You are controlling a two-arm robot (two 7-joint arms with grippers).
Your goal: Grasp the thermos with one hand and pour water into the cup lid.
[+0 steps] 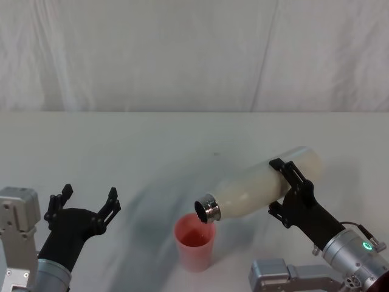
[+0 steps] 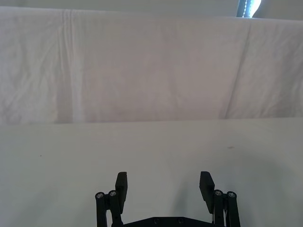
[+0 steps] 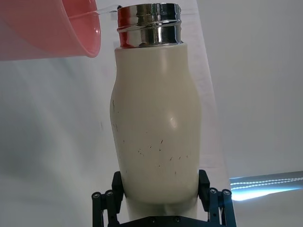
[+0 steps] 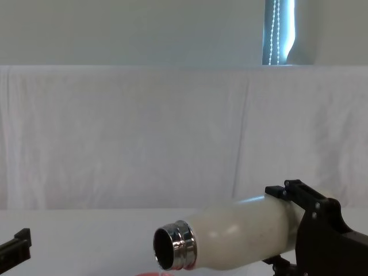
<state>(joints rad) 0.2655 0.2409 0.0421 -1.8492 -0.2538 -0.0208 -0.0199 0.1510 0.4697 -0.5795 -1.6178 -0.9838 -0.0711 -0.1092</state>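
Head view, pour: I have the thermos (image 1: 264, 184) tipped almost flat in the centre right of the frame, clear of the table (image 1: 182, 140). Its steel neck hangs just above the rim of the cup lid, which stands upright at lower centre.

Head view, right hand: my right gripper (image 1: 281, 187) comes in from the lower right with its fingers clamped around the thermos body toward its base.

Head view, left hand: my left gripper (image 1: 87, 201) sits idle at lower left, fingers spread wide, holding nothing, well apart from the cup lid.

Left wrist view: both black fingers (image 2: 121, 186) stand apart at the bottom of the frame with bare white table between them.

Right wrist view: the thermos fills the middle, gripped low between the two jaws. A thin clear stream seems to leave the neck toward the pink rim in the upper left corner.

Chest view: the open neck points to lower centre, and a sliver of pink rim (image 4: 155, 273) shows at the bottom edge just beneath it.

Risk, overshoot: the mouth sits over the cup lid's near edge, so I judge a further tilt could send water past the rim.

Risk, tipping: the cup lid looks light, so a touch from the neck could knock it over.

Risk, slip: a hold this near the base could let the bottle sag or turn.
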